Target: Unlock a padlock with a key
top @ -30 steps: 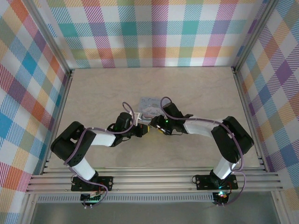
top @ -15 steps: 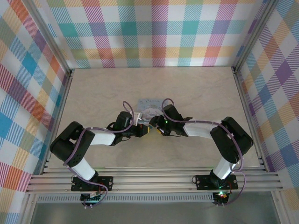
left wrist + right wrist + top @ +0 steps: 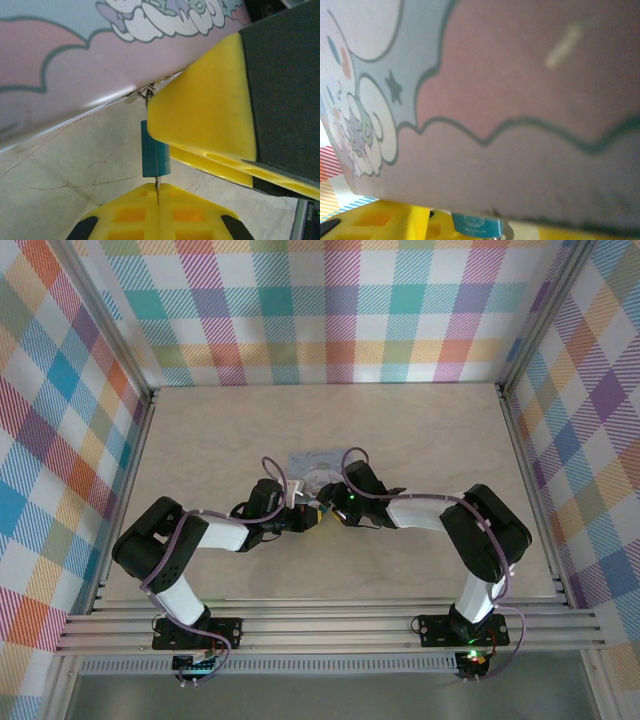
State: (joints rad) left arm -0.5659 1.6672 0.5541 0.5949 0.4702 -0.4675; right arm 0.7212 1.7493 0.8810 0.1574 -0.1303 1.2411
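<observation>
Padlock [image 3: 155,156] just beside left end effector [image 3: 157,201], pressed together on key [image 3: 157,186]; right end effector [image 3: 328,506] grip unclear

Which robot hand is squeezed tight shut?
The left gripper: its two yellow fingers press together, close by the small teal padlock. The right gripper's yellow finger lies along the tin's edge.

Padlock [image 3: 155,159]: small teal body, seen edge-on, attached by a small metal loop at the edge of the cartoon-printed tin [image 3: 75,75], with the thin key [image 3: 157,187] at its opposite end.
</observation>
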